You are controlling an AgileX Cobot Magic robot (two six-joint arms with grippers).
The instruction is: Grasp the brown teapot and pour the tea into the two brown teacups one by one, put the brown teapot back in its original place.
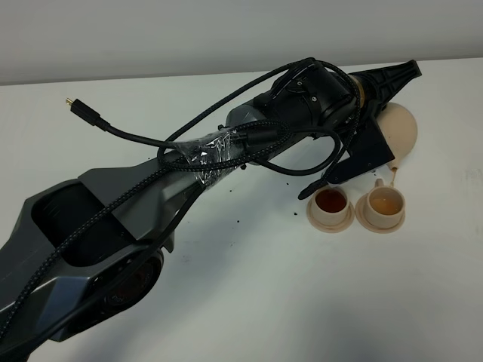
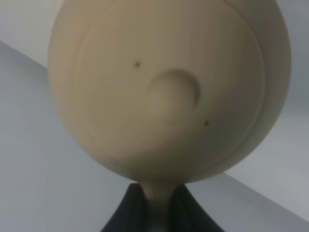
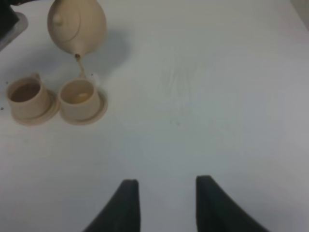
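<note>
While the left hand is clamping the brown teapot by its handle, tilted above the bench — tea is streaming into the right-side teacup (its twin is holding darker tea); right hand is hovering, jaws spread.

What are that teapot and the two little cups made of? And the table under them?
The teapot looks like ceramic with a matte finish. It is pale tan and smooth, with a dull sheen and no sharp highlights. The cups match it in colour and sheen, so they are probably the same ware. The table is smooth, flat and white, perhaps laminate, though the pictures cannot confirm that.
</note>
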